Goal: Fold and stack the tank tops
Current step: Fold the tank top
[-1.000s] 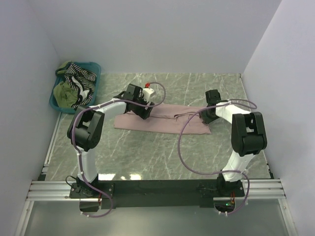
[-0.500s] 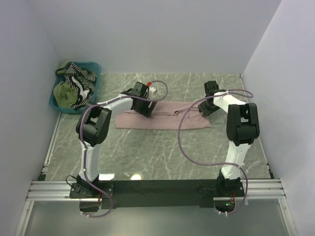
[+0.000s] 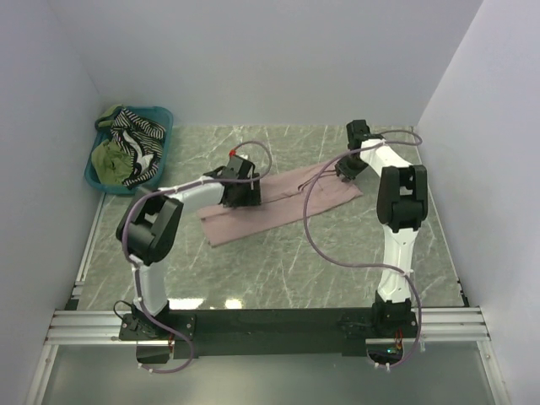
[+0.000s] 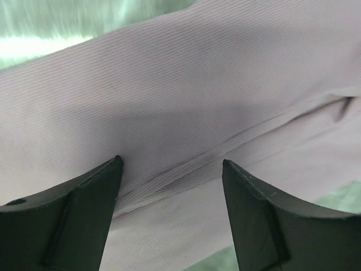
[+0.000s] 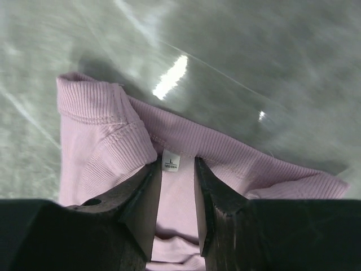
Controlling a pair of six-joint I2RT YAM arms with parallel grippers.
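The marble table (image 3: 253, 270) is carrying the pink top (image 3: 270, 207), which is lying stretched with its long axis running from near-left to far-right. The basket (image 3: 88, 179) at far left is holding the other tops (image 3: 126, 148). The left gripper (image 4: 169, 164) is standing wide open over the top's left half, gripping nothing. The right gripper (image 5: 175, 164) is part open over the neck hem at the far-right end.
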